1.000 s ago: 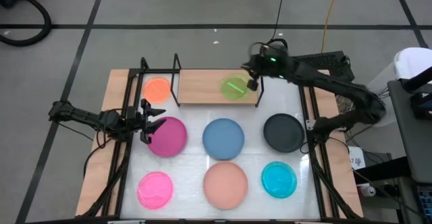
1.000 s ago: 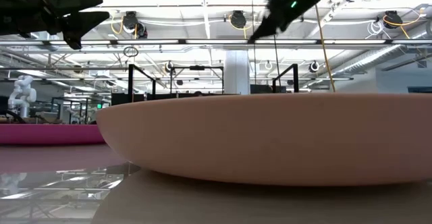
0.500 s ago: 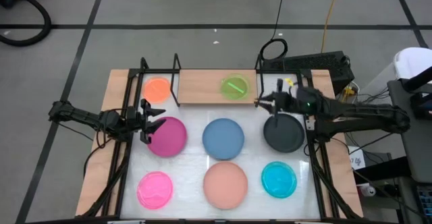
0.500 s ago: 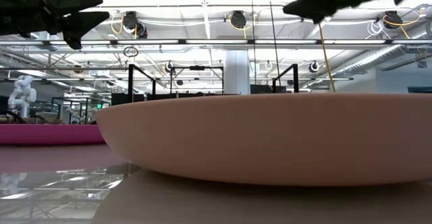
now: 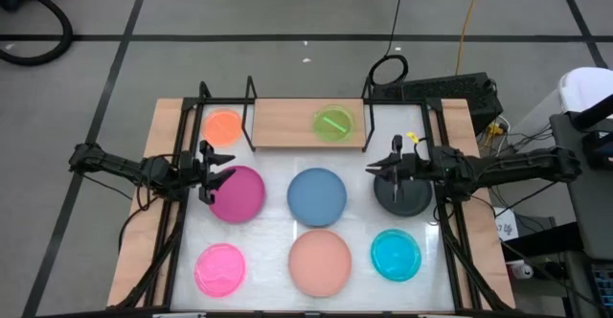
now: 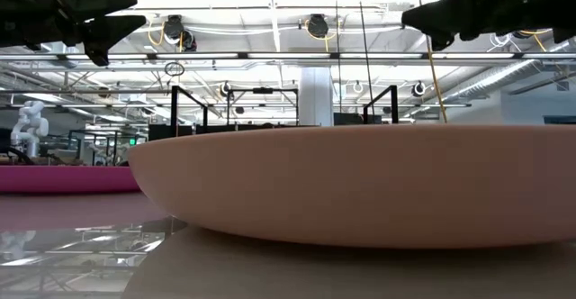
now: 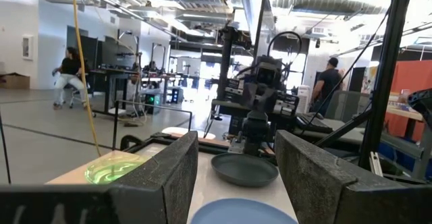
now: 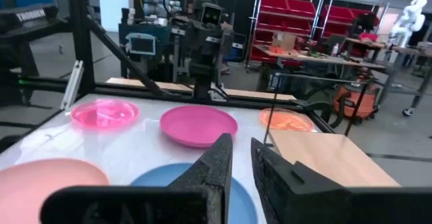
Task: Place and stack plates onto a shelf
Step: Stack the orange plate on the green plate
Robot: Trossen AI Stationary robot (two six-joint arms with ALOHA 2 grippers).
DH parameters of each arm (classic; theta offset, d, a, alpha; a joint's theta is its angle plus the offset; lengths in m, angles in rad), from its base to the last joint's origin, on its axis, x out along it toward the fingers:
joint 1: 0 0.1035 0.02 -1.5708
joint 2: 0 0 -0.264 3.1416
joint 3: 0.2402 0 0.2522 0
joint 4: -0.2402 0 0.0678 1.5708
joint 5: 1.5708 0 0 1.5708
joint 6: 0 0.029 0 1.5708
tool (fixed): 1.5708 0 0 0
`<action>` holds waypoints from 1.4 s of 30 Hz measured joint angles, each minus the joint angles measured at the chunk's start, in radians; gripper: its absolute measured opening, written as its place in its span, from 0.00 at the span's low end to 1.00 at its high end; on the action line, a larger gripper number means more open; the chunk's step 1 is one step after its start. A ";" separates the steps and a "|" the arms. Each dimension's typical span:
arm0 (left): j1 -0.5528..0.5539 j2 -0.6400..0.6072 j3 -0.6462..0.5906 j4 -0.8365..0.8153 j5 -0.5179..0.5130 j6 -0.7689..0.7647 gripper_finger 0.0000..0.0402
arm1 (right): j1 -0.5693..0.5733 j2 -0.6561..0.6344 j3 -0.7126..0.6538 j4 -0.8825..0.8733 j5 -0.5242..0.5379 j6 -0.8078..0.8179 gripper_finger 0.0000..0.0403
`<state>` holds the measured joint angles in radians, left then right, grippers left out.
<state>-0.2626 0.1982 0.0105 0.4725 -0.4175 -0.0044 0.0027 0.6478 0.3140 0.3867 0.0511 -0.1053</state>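
1. High view shows the right end effector [image 5: 385,168] hovering at the black plate [image 5: 402,192]'s rim nearest the shelf [image 5: 287,123], fingers nearly closed, holding nothing.
2. That plate lies directly under it on the table [image 5: 359,224]; the green plate [image 5: 332,123] already sits on the shelf.
3. Across the table, the left end effector [image 5: 216,171] waits half open at the magenta plate [image 5: 238,193], far from the black one.

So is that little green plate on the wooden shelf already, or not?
On it. The green plate lies flat on the shelf, with no fingers touching it.
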 joint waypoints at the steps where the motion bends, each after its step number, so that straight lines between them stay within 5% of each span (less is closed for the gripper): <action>1: 0.000 0.000 0.000 0.000 0.000 0.000 0.50 | 0.000 0.000 -0.002 -0.002 0.000 -0.006 0.11; 8: 0.000 0.000 0.000 0.004 0.000 -0.012 0.50 | -0.001 0.000 -0.041 -0.002 0.005 -0.029 0.11; 13: 0.000 0.000 0.000 0.052 0.000 -0.063 0.50 | -0.001 0.001 -0.096 0.009 0.157 -0.064 0.11; 29: 0.000 0.000 0.000 0.188 -0.002 -0.043 0.50 | -0.002 0.001 -0.125 0.429 0.268 -0.333 0.11; 33: 0.000 0.000 0.000 0.188 -0.096 -0.097 0.50 | -0.003 0.001 -0.125 0.432 0.269 -0.327 0.11; 37: 0.000 0.006 0.090 0.062 -0.206 -0.011 0.50 | -0.003 0.002 -0.125 0.412 0.269 -0.261 0.11; 42: 0.000 0.105 0.355 -0.349 -0.378 0.080 0.50 | -0.003 0.002 -0.125 0.386 0.269 -0.229 0.11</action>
<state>-0.2623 0.3034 0.3657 0.1238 -0.7960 0.0754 -0.0002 0.6495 0.1886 0.7726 0.3205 -0.3345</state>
